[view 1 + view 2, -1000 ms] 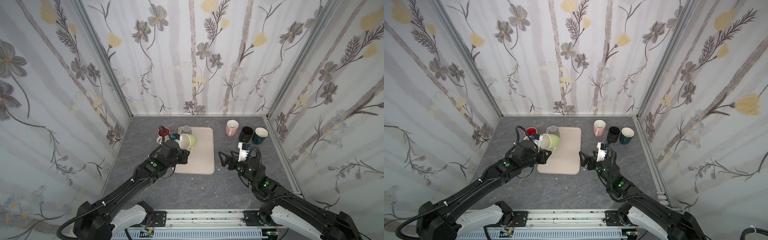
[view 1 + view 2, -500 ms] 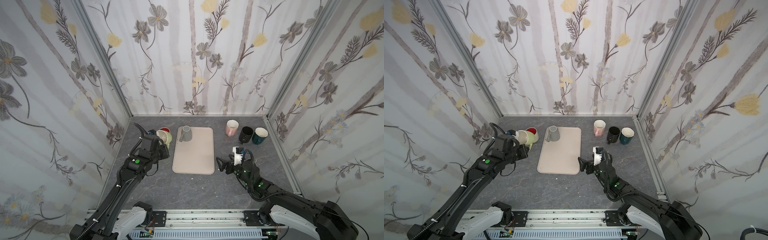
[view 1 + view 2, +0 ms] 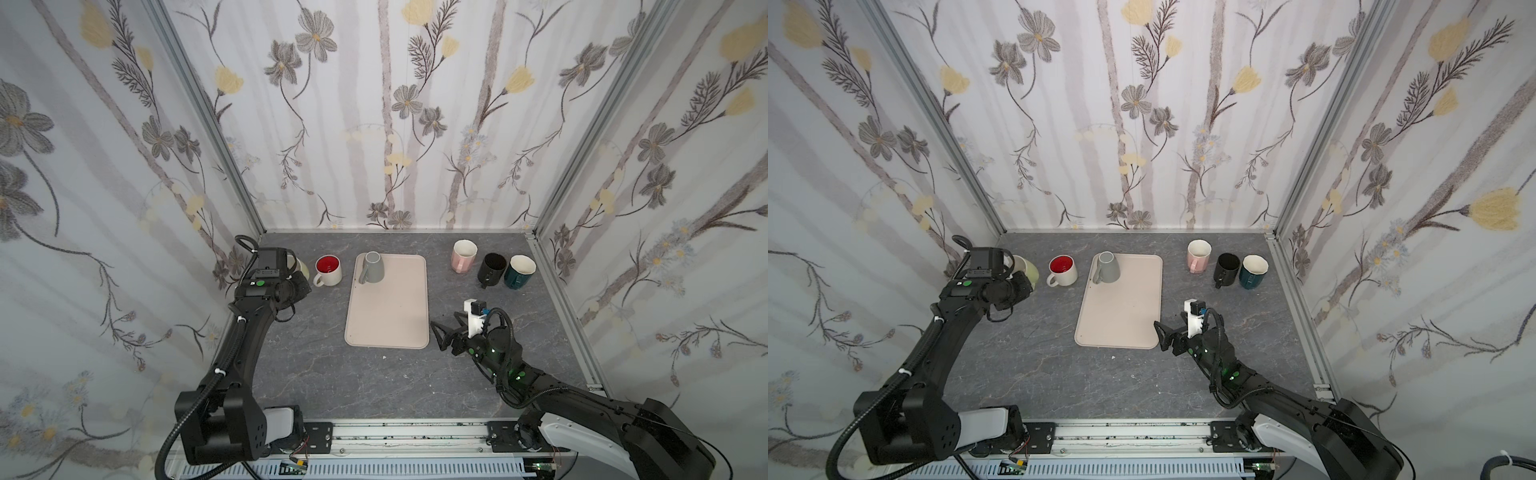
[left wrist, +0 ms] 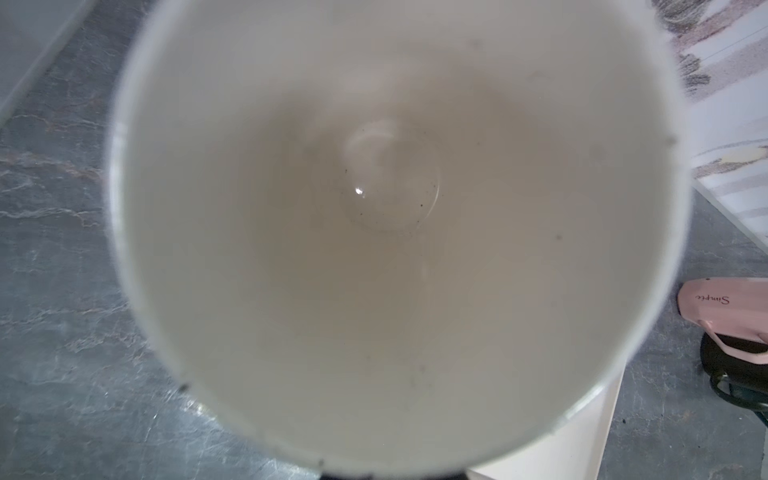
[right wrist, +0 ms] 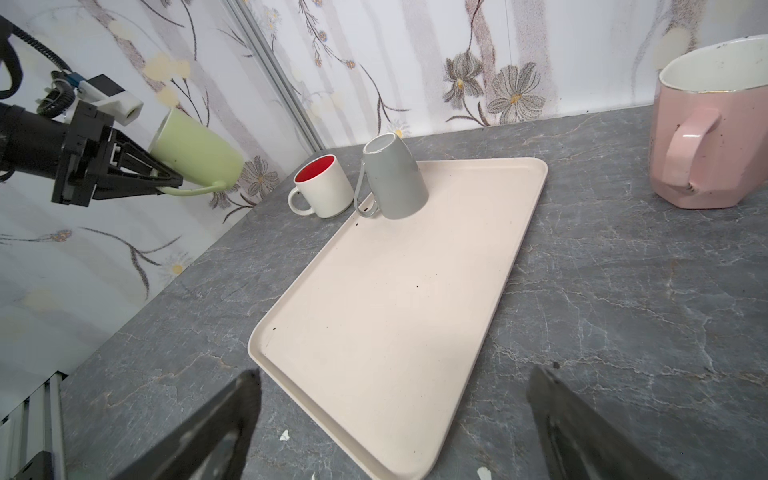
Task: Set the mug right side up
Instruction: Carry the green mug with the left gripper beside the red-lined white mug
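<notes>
My left gripper (image 5: pixel 172 183) is shut on the handle of a light green mug (image 5: pixel 195 156), held tilted above the table at the far left, close to the side wall. In both top views only a sliver of this mug (image 3: pixel 301 268) (image 3: pixel 1029 270) shows past the wrist. Its pale inside (image 4: pixel 395 228) fills the left wrist view. A grey mug (image 3: pixel 372 268) (image 5: pixel 392 178) stands upside down on the tray's far left corner. My right gripper (image 3: pixel 444 328) (image 5: pixel 392 390) is open and empty, low beside the tray's near right corner.
A beige tray (image 3: pixel 388 316) lies mid-table. A white mug with a red inside (image 3: pixel 328 270) stands upright between the green mug and the tray. Pink (image 3: pixel 464 255), black (image 3: pixel 492 268) and teal (image 3: pixel 519 272) mugs stand upright at the back right.
My left arm has carried the green mug from over the tray's far left corner leftward, past the red-lined mug, towards the side wall. The right gripper has shifted slightly and stays open.
</notes>
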You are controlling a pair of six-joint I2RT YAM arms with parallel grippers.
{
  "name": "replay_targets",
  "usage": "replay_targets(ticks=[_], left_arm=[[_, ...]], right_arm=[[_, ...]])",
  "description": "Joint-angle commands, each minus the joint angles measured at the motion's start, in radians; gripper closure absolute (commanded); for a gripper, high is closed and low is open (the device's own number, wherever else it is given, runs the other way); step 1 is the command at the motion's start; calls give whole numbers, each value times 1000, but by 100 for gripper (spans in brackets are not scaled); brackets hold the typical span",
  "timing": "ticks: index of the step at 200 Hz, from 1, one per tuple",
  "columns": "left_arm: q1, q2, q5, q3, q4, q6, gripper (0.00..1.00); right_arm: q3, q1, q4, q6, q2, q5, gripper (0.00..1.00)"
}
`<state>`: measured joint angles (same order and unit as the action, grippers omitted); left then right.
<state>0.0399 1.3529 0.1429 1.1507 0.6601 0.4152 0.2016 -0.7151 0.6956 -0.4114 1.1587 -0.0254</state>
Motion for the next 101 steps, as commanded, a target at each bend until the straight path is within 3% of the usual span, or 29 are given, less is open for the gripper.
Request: replay_targets(ticks=[1, 101], left_arm=[[26, 111, 7, 108, -53, -29, 100], [104, 728, -14, 777, 200, -122, 100]], right_arm=[[-2, 2, 64, -6, 19, 7, 0], [24, 3, 9, -2, 21, -11, 0]])
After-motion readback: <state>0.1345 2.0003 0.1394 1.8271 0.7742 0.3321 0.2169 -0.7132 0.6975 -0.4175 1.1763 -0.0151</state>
